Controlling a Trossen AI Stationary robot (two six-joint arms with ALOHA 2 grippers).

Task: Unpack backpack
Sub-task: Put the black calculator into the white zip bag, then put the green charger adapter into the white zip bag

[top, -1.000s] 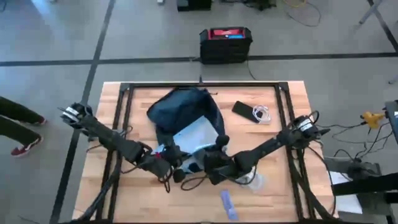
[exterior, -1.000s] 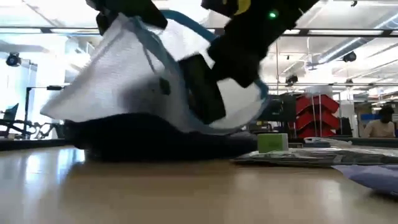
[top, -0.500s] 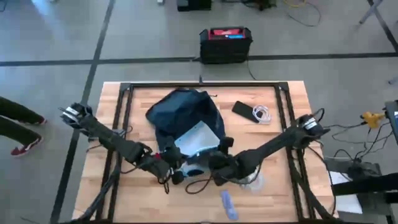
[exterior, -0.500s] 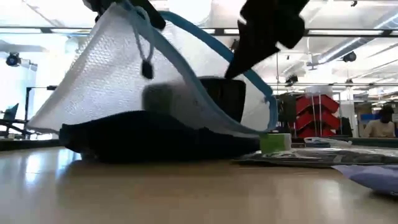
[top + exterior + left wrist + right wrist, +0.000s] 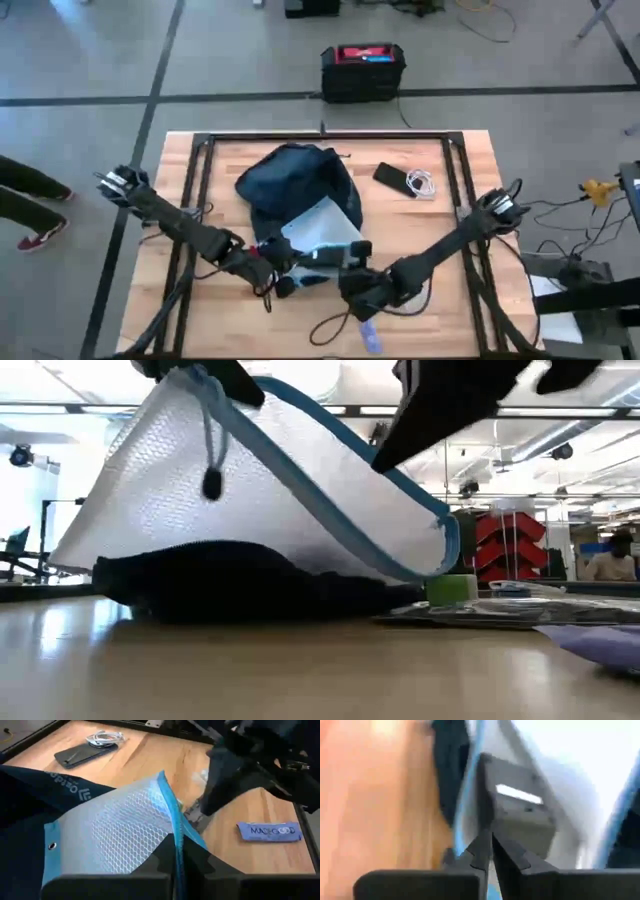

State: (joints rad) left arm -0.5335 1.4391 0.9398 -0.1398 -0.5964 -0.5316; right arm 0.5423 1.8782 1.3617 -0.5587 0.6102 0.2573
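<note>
We see the backpack [image 5: 292, 182] lying on the wooden table [image 5: 440, 310], a bit toward the far side and between the 2 arms. It is dark blue and soft. A pale mesh flap [image 5: 322, 228] with a light blue edge sticks out of its near side, and in the low view this mesh [image 5: 270, 500] is lifted up like a tent over the dark bag [image 5: 230, 585]. The left gripper [image 5: 272, 262] is at the near edge of the bag. In the left wrist view its fingers [image 5: 162, 865] are pressed tight together on the blue edge of the mesh flap [image 5: 125, 830], so it is holding the flap up. The right gripper [image 5: 352, 262] is just beside it, near the open end of the flap. In its own wrist view the 2 tips [image 5: 490, 851] are squeezed together, with a dark boxy thing [image 5: 520, 817] right past them, but we cannot tell if it is gripping that. A black phone [image 5: 392, 178] with a white cable [image 5: 420, 182] lies on the table to the right of the bag. A small purple packet [image 5: 367, 328] lies near the front edge. A black box with a red top [image 5: 362, 70] stands on the floor past the table.
</note>
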